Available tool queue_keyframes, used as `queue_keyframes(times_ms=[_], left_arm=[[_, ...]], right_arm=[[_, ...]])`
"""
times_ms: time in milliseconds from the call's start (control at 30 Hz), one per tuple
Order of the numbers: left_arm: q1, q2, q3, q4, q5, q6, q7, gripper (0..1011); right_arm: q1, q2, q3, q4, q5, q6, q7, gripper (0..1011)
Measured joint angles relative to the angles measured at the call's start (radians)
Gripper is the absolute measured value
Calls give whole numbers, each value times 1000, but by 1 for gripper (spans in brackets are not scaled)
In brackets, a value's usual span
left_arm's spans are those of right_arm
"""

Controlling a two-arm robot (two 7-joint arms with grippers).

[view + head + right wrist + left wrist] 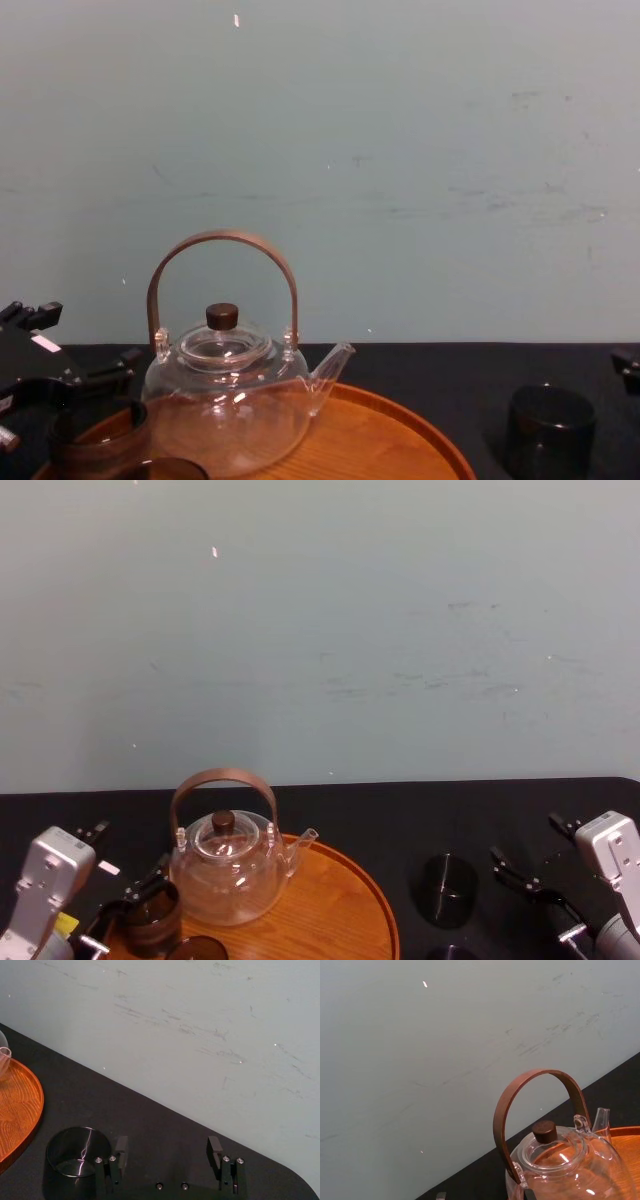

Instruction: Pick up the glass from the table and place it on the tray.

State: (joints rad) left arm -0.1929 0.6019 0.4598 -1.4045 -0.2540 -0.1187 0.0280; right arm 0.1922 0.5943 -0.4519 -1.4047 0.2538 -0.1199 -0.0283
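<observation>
The glass waits on the counter, off the tray.

Head view: the glass [447,888] stands upright on the black counter [400,810], to the right of the round tray [340,900] and not touching it. The right gripper [515,872] sits near the glass, on its right. A clear teapot [225,870] stands on the tray. The left gripper [135,898] is at the tray's left edge, right by a brown cup [152,920]; it cannot be told whether it is open or closed. Left wrist view: the teapot and its bent wooden handle are close up, with a bit of the tray's rim. Right wrist view: the right gripper's fingers [118,1152] are wide apart with nothing between them, and the glass is just beside one finger, outside the gap. Chest view: the glass stands low on the right, on the counter, apart from the tray.
</observation>
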Motion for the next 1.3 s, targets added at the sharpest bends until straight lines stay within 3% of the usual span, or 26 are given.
queue_keyframes(times_ms=[1300], left_arm=[[0, 0, 0, 0, 0, 0, 0, 1001]], right_arm=[[0, 0, 0, 0, 0, 0, 0, 1003]])
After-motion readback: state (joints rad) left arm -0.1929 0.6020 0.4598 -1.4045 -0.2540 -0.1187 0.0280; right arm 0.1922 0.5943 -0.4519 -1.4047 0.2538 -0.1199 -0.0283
